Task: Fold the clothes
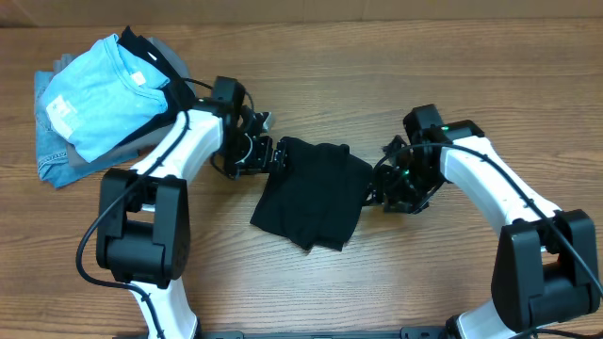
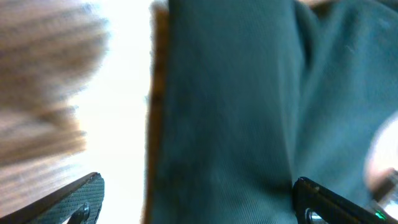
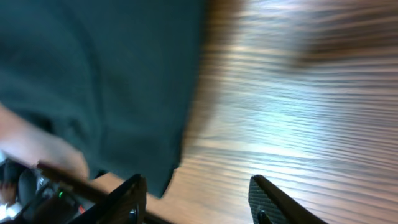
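The black polo shirt (image 1: 316, 193) lies folded into a compact shape at the middle of the wooden table. My left gripper (image 1: 271, 155) is at its upper left edge, open; in the left wrist view the dark fabric (image 2: 236, 112) fills the space between the spread fingers (image 2: 198, 199). My right gripper (image 1: 377, 188) is at the shirt's right edge, open; in the right wrist view the shirt's edge (image 3: 112, 87) lies just left of the spread fingers (image 3: 198, 196), with bare wood between them.
A light blue T-shirt (image 1: 99, 89) lies on a pile of grey and denim folded garments (image 1: 52, 155) at the back left of the table.
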`<state>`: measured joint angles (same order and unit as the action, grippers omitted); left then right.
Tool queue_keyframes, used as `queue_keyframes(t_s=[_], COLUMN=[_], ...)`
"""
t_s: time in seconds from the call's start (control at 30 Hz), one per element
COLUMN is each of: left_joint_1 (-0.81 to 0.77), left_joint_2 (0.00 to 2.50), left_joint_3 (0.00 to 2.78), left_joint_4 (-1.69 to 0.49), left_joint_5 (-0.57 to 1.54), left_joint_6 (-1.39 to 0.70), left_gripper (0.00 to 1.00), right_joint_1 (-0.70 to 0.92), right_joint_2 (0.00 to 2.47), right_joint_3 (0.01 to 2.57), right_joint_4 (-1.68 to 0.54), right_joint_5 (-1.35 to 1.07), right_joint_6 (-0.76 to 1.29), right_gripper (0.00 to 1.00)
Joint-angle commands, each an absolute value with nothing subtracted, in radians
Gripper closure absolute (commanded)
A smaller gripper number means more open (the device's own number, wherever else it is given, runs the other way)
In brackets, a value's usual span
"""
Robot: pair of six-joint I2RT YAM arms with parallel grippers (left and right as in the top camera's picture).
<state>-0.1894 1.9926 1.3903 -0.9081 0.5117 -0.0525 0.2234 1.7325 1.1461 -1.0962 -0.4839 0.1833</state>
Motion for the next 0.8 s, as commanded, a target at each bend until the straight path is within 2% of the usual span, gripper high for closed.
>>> queue_keyframes(t_s=[0.0, 0.1, 0.27, 0.3, 0.5, 0.7, 0.73, 0.77], left_joint_1=[-0.161, -0.141, -0.130, -0.130, -0.145, -0.160, -0.161, -0.162], left_joint_2=[1.974, 1.974, 1.974, 1.974, 1.974, 1.974, 1.974, 1.974], left_joint_3=[1.426, 1.426, 1.426, 1.426, 1.425, 1.377, 1.368, 1.358], left_joint_4=[-0.958, -1.003, -1.080, -1.098, -1.176, -1.146, -1.139, -1.129], left_joint_5=[0.663, 0.693, 0.691, 0.684, 0.597, 0.595, 0.595, 0.595], left_joint_6=[0.054, 0.089, 0.160, 0.182, 0.247, 0.270, 0.270, 0.270], left_gripper=[0.01, 0.00, 0.01, 0.02, 0.09, 0.19, 0.20, 0.20], right_joint_1=[0.279, 0.327, 0.365, 0.364, 0.294, 0.236, 0.236, 0.236], right_joint_2=[1.701, 1.701, 1.701, 1.700, 1.681, 1.665, 1.665, 1.665], right_joint_3=[1.116, 1.065, 1.017, 1.018, 1.077, 1.142, 1.140, 1.139], right_joint_4=[-1.067, -1.006, -0.913, -0.913, -0.989, -1.091, -1.090, -1.091], right_joint_5=[-0.556, -0.556, -0.556, -0.556, -0.474, -0.348, -0.348, -0.348], right_joint_6=[0.159, 0.191, 0.267, 0.267, 0.266, 0.266, 0.266, 0.266], right_gripper=[0.43, 0.46, 0.94, 0.96, 0.96, 0.96, 0.91, 0.79])
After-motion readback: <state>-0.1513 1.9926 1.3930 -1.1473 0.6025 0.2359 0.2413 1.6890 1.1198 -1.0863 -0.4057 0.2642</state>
